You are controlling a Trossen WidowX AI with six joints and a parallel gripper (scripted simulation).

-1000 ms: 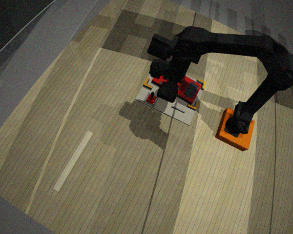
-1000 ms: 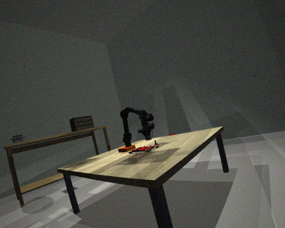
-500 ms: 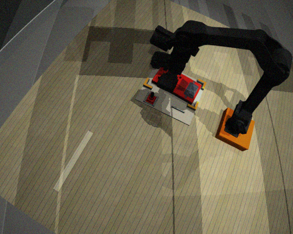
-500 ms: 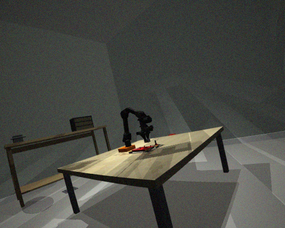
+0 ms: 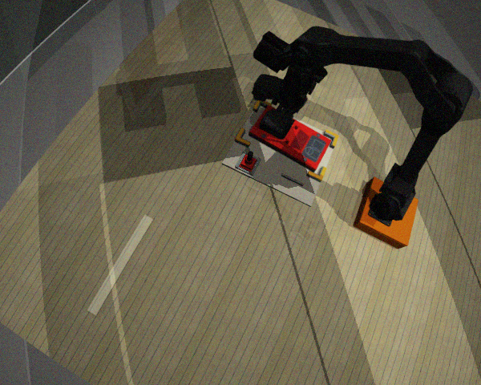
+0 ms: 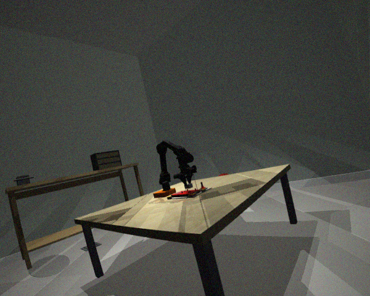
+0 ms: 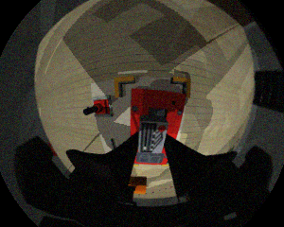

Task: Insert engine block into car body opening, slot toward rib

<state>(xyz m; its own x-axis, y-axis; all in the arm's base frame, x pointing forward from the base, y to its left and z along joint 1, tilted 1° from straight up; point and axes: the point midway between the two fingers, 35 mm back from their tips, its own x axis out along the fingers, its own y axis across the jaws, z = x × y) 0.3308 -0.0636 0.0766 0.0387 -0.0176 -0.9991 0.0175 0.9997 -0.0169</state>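
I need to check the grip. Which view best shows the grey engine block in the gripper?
The wrist view: the grey engine block sits between the black gripper fingers. In the top view the arm hides it; the exterior view is too distant.
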